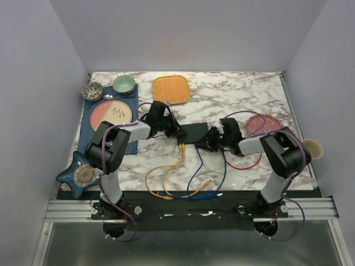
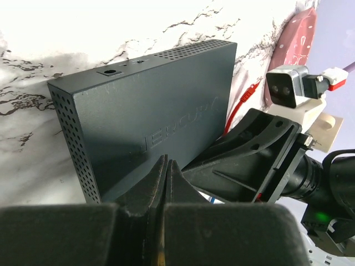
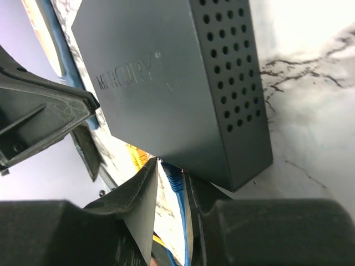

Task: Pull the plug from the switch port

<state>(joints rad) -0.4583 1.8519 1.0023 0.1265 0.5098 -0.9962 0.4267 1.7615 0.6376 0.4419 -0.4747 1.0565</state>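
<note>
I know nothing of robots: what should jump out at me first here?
The black switch mid-table, a gripper at each end. The right gripper straddles a blue plug at its edge; the left gripper is shut over its top. A yellow cable and a blue cable loop in front.

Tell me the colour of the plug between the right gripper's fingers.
The plug is blue; the right wrist view shows it best.

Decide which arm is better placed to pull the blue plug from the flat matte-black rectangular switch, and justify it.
Right. The right gripper has the blue plug between its fingers at the switch's edge. The left gripper is shut against the switch's top, holding no plug.
</note>
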